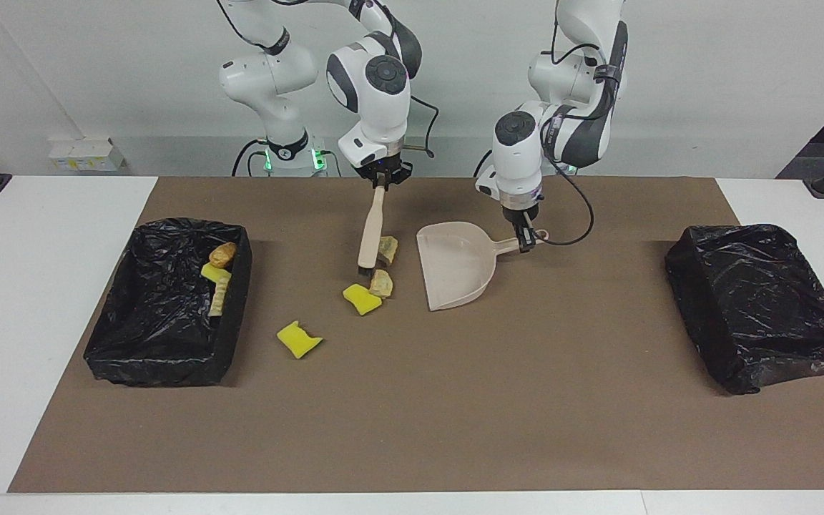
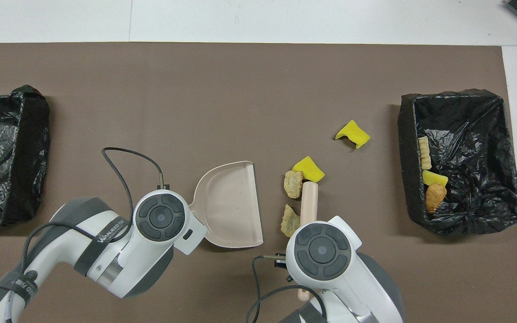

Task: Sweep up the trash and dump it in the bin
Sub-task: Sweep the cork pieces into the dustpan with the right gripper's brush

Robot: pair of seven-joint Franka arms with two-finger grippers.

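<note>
On mat: 4 scraps [image 1: 298, 339]; bin [image 1: 237, 282]: 3.

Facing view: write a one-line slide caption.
Right gripper holds brush beside scraps; left gripper holds dustpan.

We see a white table [image 1: 54, 300] covered by a plain brown mat [image 1: 455, 400]. Two bins are lined with glossy, crinkled black plastic: one bin [image 1: 169, 304] at the right arm's end and another bin [image 1: 762, 304] at the left arm's end. The dustpan [image 1: 458, 265] is pale beige, and so is the brush [image 1: 371, 229], with dark bristles at its tip. Among the trash, we see two bright yellow sponge chunks [image 1: 299, 339] [image 1: 360, 297] on the mat and two tan-orange lumps [image 1: 381, 283] [image 1: 387, 249] beside the brush. Inside the first bin lie yellow and tan-orange scraps [image 1: 217, 275]. The arms are white with dark grey joints and black cables.
</note>
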